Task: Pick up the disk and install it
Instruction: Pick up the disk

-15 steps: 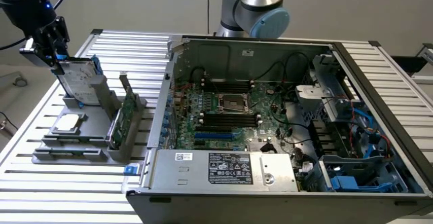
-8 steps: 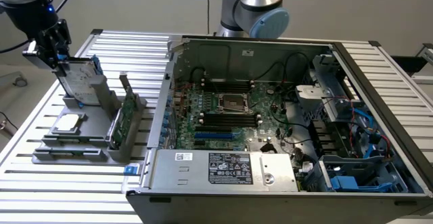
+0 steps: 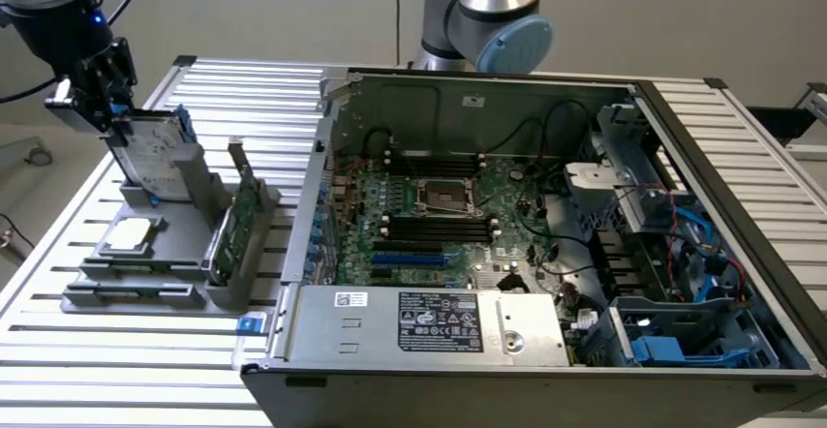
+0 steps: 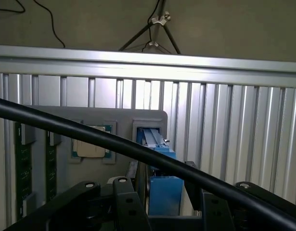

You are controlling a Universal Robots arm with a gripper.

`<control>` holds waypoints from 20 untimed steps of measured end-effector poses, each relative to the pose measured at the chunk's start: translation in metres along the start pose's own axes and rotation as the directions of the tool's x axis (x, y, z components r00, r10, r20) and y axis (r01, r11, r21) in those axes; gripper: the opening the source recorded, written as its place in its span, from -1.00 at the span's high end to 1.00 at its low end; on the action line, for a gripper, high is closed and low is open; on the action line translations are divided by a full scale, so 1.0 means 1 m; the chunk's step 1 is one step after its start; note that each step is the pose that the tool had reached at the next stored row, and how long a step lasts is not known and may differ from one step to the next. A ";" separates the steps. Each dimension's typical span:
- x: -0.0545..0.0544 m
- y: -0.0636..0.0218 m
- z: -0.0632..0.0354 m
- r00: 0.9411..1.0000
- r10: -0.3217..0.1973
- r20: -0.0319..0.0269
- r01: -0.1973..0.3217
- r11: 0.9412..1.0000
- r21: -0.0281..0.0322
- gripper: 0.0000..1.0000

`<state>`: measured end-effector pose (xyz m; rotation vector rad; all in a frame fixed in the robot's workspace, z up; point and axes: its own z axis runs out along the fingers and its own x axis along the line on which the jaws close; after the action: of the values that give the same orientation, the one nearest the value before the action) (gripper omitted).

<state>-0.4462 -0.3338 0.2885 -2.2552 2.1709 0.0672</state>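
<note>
One arm, jaws spread over the standing disk

Nearest the exterior camera: an open computer case (image 3: 413, 108) lies on the slatted aluminium table (image 3: 77, 351). Its power supply (image 3: 427, 321) runs along the front edge, and the motherboard (image 3: 440, 220) is bare behind it.

To the exterior view's left of the case, a grey fixture (image 3: 192, 176) sits on the table. A small square silver chip (image 3: 134, 237) lies flat in a recess of its base. A thin green card (image 3: 223, 239) stands on edge in a slot on the side toward the case.

Further back on the same fixture is the disk (image 3: 150, 153), on edge in an upright slot. Its silver face and label are showing, with blue rails along the edges. It is seated in the fixture, outside the case, and not yet lifted.

The gripper (image 4: 161, 188) is at the disk's top edge. In the wrist view the black fingers (image 4: 127, 207) stand apart, one on each side of the blue rail. The jaws are spread, not clamped. I cannot tell whether a pad brushes the rail. A black cable (image 4: 90, 136) crosses in front of the wrist camera.

Farthest: a grey arm joint with a blue cap (image 3: 498, 26), behind the case's rear wall.
</note>
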 end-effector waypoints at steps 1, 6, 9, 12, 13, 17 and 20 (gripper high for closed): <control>0.000 0.0000 0.0001 1.000 0.000 0.000 0.000 1.000 0.000 0.02; 0.000 0.0000 0.0009 1.000 0.000 0.000 0.000 1.000 0.000 0.17; 0.000 0.0000 0.0010 1.000 0.000 -0.001 0.000 1.000 0.000 0.22; 0.000 0.0000 0.0012 1.000 0.000 -0.001 0.000 1.000 0.000 0.33; 0.000 0.0000 0.0012 1.000 0.000 -0.001 0.000 1.000 0.000 0.33; 0.000 0.0000 0.0012 1.000 0.000 -0.001 0.000 1.000 0.000 0.33; 0.001 0.0000 0.0014 1.000 0.003 0.000 -0.003 1.000 0.000 0.33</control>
<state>-0.4462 -0.3343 0.2871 -2.2524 2.1741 0.0666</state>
